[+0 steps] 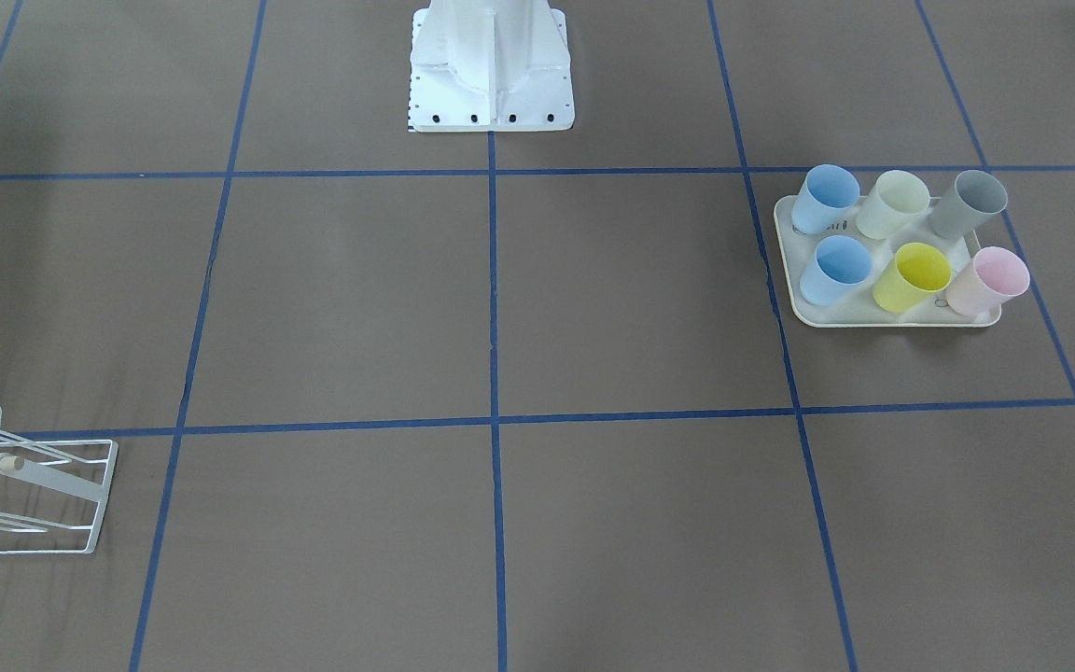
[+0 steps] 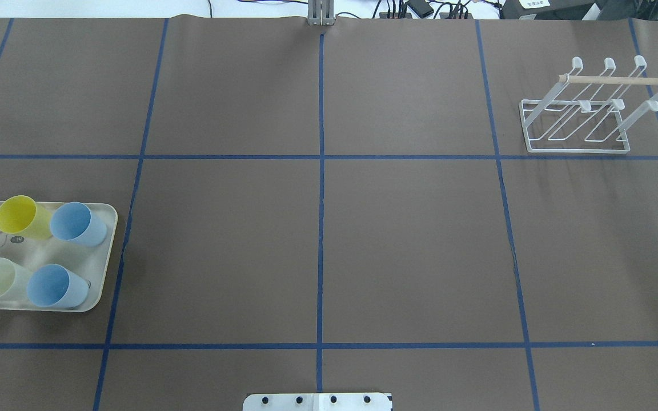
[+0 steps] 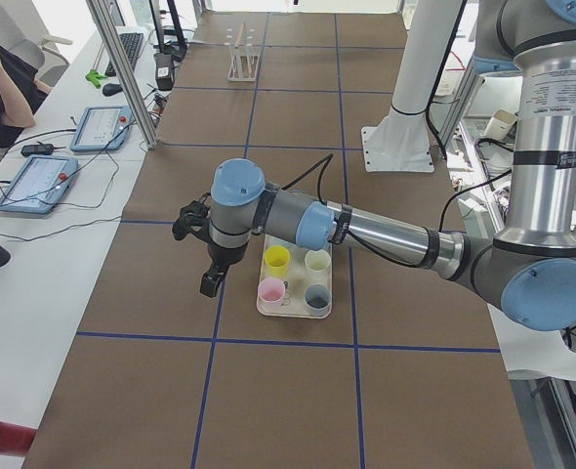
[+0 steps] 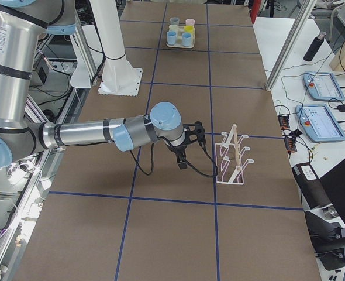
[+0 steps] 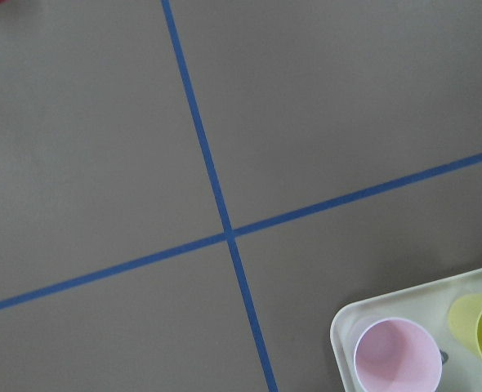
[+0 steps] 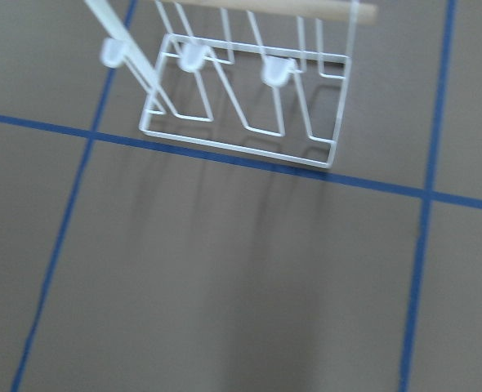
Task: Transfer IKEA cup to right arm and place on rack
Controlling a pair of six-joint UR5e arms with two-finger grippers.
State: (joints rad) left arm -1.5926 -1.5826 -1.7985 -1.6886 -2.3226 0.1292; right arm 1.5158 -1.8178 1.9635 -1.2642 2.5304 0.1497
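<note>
On the brown worktop (image 2: pixel 409 245), ruled into squares by blue tape; white robot base plate (image 1: pixel 491 84) at the robot's edge.

Surroundings:
- A side table along the operators' edge carries two tablet-like control units (image 4: pixel 321 86).
- A seated person (image 3: pixel 0 88) in a dark top is at the side table's far end, seen from the left.

Arms:
- Left arm (image 3: pixel 386 230) reaches out level above the worktop. The left gripper (image 3: pixel 210 283) points down just beside the tray, on its operators' side. Its fingers are apart.
- Right arm (image 4: pixel 85 133) is also stretched level. The right gripper (image 4: pixel 182 163) hangs near the rack on the robot's side, apart from it. A black cable (image 4: pixel 207 170) loops between them. Its fingers are apart.

Container: cream tray (image 1: pixel 887 320), rounded corners, at the robot's left end of the worktop. It holds six cups, mouths up, in two rows of three.
- Row toward the robot: blue cup (image 1: pixel 827 198), cream cup (image 1: pixel 892 203), grey cup (image 1: pixel 967 203).
- Row toward the operators: second blue cup (image 1: pixel 836 269), yellow cup (image 1: pixel 913 276), pink cup (image 1: pixel 987 280).

Task items:
- All six cups are plain, tapered, pastel and handleless. They stand on the tray, well apart from the rack.
- The rack (image 2: pixel 577 152) is white wire with a rectangular base and slanted prongs with capped tips. A light wooden dowel (image 2: pixel 620 80) lies across the top. It stands at the robot's right end, toward the operators' edge.
</note>
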